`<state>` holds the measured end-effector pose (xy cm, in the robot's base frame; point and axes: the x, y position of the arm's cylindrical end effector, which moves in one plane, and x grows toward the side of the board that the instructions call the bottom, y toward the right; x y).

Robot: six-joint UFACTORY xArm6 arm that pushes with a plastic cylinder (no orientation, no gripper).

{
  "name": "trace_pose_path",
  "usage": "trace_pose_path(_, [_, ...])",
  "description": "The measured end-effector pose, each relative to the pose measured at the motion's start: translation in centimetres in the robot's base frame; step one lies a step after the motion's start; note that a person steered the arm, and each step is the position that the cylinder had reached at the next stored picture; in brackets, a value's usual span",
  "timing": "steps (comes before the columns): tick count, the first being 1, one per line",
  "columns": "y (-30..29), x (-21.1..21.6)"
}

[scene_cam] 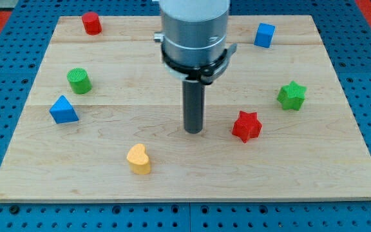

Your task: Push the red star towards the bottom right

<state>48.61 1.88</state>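
Observation:
The red star (247,125) lies on the wooden board (185,174), right of the middle. My tip (193,131) rests on the board to the star's left, apart from it by a clear gap, at about the same height in the view. The rod rises from the tip into the grey arm body at the view's top centre.
A green star (292,95) lies up and right of the red star. A blue cube (265,35) is at the top right. A yellow heart (138,159) is at the bottom left of centre. A blue triangle (64,110), green cylinder (79,80) and red cylinder (91,23) are at the left.

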Motion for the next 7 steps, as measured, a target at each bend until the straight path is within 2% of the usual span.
trace_pose_path(1, [2.5,-3.1])
trace_pose_path(2, [6.1,-0.8])
trace_pose_path(5, [14.9,1.9])
trace_pose_path(7, [17.2,3.2])
